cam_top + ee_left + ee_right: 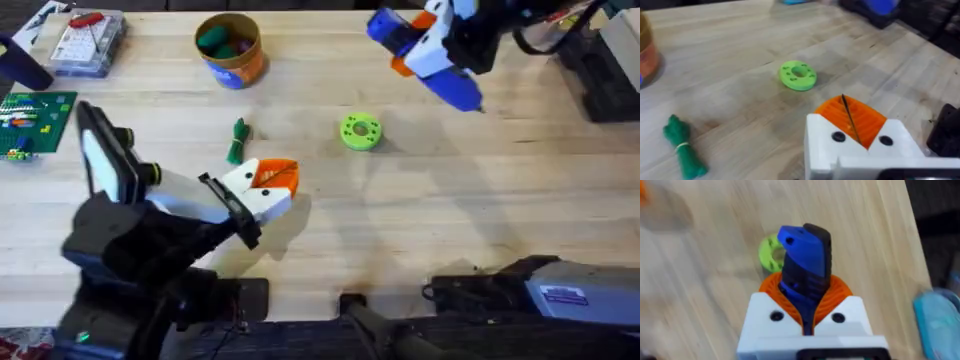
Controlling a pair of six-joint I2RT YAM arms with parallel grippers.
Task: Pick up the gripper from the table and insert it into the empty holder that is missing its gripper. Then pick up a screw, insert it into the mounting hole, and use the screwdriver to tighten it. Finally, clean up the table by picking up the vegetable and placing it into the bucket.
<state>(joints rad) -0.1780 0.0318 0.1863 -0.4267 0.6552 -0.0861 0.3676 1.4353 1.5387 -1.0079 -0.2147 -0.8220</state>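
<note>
The left gripper (272, 185), white with orange ribbed pads, sits low over the pale wooden table (450, 210), just left of the middle of the overhead view. In the left wrist view its two orange pads (852, 117) are pressed together with only a thin dark line between them, and nothing is held there.

The right gripper (425, 50), also white and orange, is at the upper right of the overhead view. It is squeezed tight on the thick bright-blue screwdriver (440, 70), which tilts down to the right, its tip well above the table. In the right wrist view the blue and black body of the screwdriver (805, 265) stands up between the orange pads (840, 292).

The small dark-green toy vegetable (238, 142) lies on the table, up and to the left of the left gripper, near it but not touching. In the left wrist view it shows as a bumpy green stick with a pale band around it (682, 150).

The round orange-yellow bucket with a blue band (232, 50) stands at the upper middle-left of the overhead view, well apart from the vegetable. Something green and something reddish lie inside it, but it is hard to tell what they are.

A lime-green round disc with holes (360, 131) lies flat near the middle of the table. A clear plastic parts box (88, 42) sits at the upper left, and a green board with small parts (30, 122) lies at the left edge.
</note>
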